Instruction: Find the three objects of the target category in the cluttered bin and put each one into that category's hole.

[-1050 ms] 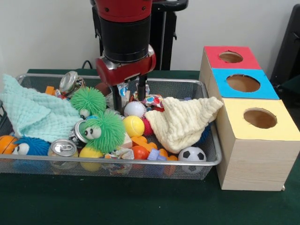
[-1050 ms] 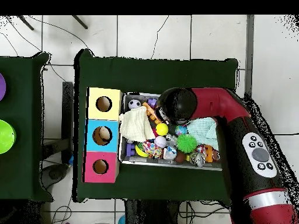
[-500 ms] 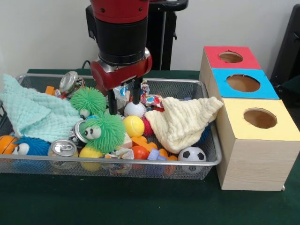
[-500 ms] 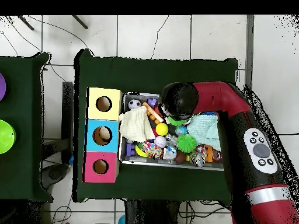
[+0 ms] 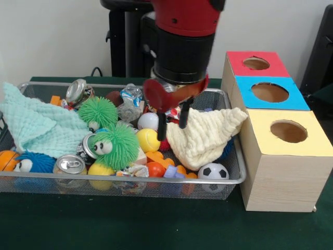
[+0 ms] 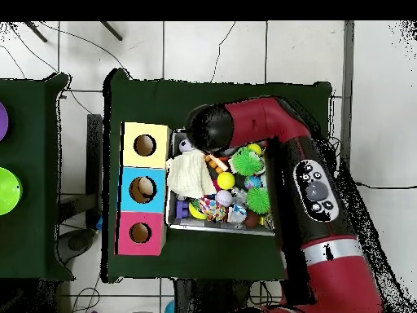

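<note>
My gripper (image 5: 173,125) hangs open and holds nothing, just over the left edge of the cream cloth (image 5: 205,134). Left of its fingers lie a white baseball (image 5: 148,120) and a yellow ball (image 5: 148,139). A small soccer ball (image 5: 213,171) rests at the front right corner of the wire bin (image 5: 156,180). The wooden box to the right has a red hole (image 5: 256,63), a blue hole (image 5: 269,92) and a yellow hole (image 5: 288,131). In the overhead view the arm's wrist (image 6: 208,127) hides the gripper, above the cream cloth (image 6: 187,175).
Two green fuzzy toys (image 5: 115,146), a blue fuzzy toy (image 5: 32,162), three cans (image 5: 69,165), a mint cloth (image 5: 36,125), an orange ball (image 5: 6,159) and small blocks crowd the bin's left and middle. The box (image 6: 144,189) sits tight against the bin.
The arm has swung sideways toward the box, from above the baseball to the cream cloth's edge. The gripper has stayed open and holds nothing.
</note>
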`<state>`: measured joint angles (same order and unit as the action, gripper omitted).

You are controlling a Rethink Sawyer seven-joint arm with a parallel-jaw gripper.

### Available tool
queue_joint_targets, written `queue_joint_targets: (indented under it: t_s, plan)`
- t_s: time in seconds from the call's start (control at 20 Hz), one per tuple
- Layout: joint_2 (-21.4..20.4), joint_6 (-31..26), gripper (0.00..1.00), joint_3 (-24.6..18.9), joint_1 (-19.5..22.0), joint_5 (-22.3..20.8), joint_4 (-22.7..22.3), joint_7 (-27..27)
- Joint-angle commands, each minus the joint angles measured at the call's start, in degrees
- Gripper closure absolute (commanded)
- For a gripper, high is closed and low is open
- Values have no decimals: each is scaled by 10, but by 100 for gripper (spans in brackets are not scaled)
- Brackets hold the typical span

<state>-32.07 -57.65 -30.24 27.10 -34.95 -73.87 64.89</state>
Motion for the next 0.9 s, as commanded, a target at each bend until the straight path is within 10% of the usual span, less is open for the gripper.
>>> queue_joint_targets:
  t_s: [0.05, 0.9]
  plan:
    - [37, -45, 0, 37, -26, -49, 33, -25]
    - [46, -46, 0, 47, -21, -52, 39, -59]
